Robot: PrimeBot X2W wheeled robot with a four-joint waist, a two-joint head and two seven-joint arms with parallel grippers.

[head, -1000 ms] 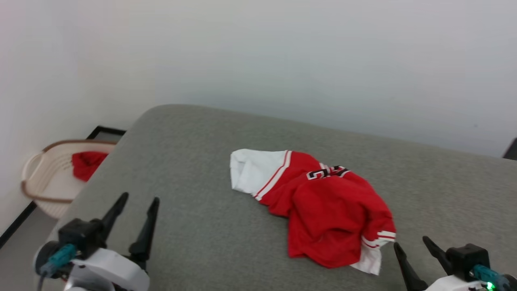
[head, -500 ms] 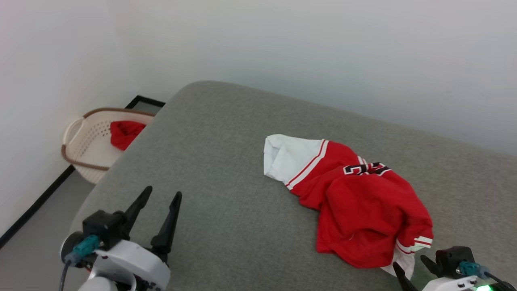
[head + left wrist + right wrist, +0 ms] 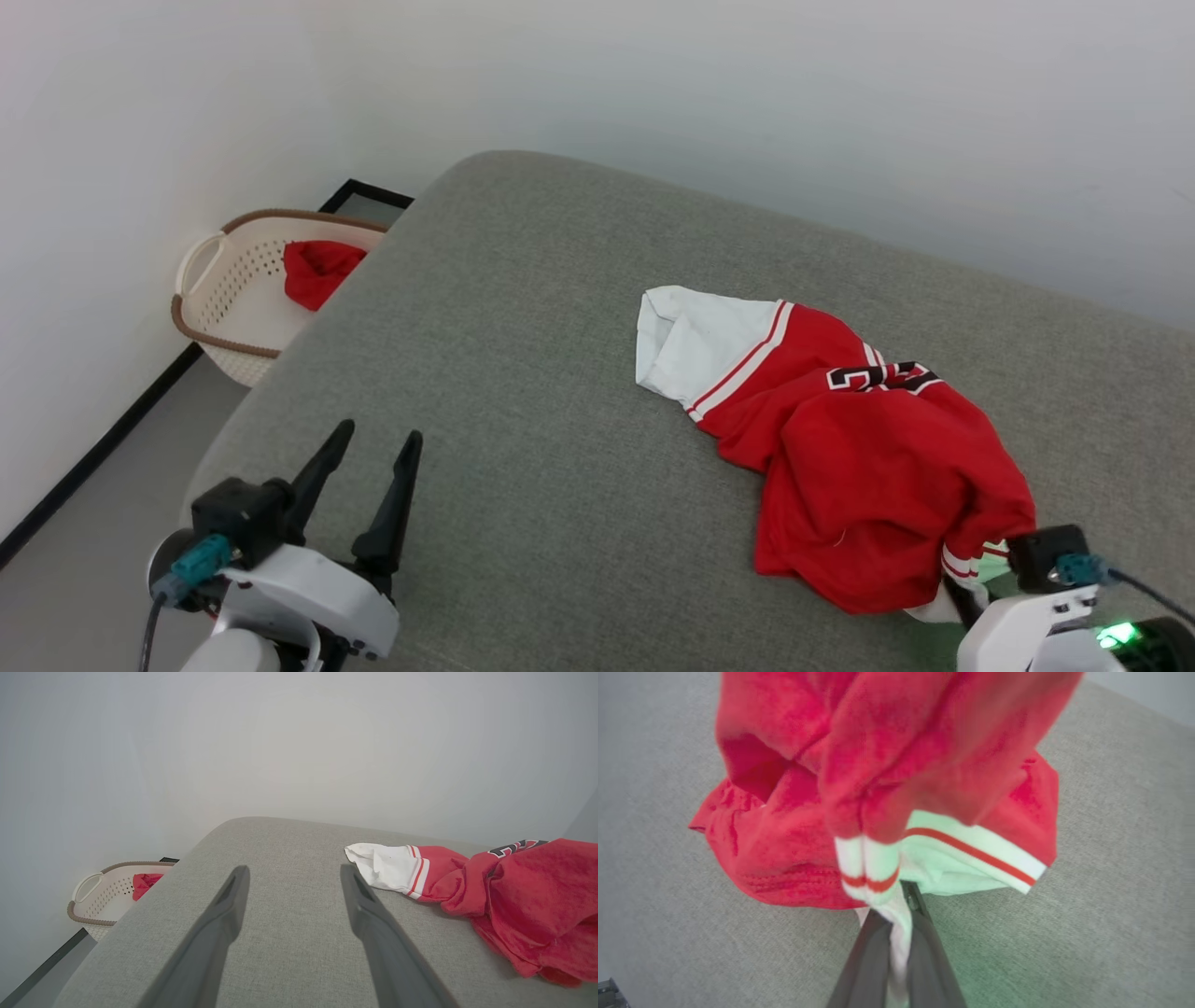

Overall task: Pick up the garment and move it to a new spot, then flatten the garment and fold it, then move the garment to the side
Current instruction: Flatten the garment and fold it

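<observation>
"What's the room like from where you stand?"

"Plain. A pale wall point(image 3: 747, 112) runs along the back, washed in soft, even light, and another meets it on the left."

"Any furniture?"

"One wide grey upholstered surface point(image 3: 523, 373), woven fabric, rounded at its far left corner. Left of it is smooth grey floor point(image 3: 84, 579), with a black skirting strip point(image 3: 103, 457) at the foot of the side wall."

"Anything down there?"

"A beige perforated basket point(image 3: 233, 299) with a brown rim, near the corner and just beside the grey surface. A small red cloth point(image 3: 317, 271) lies in it."

garment point(image 3: 537, 896) cut by left wrist view's edge, lettering point(image 3: 882, 378) partly folded under
</observation>
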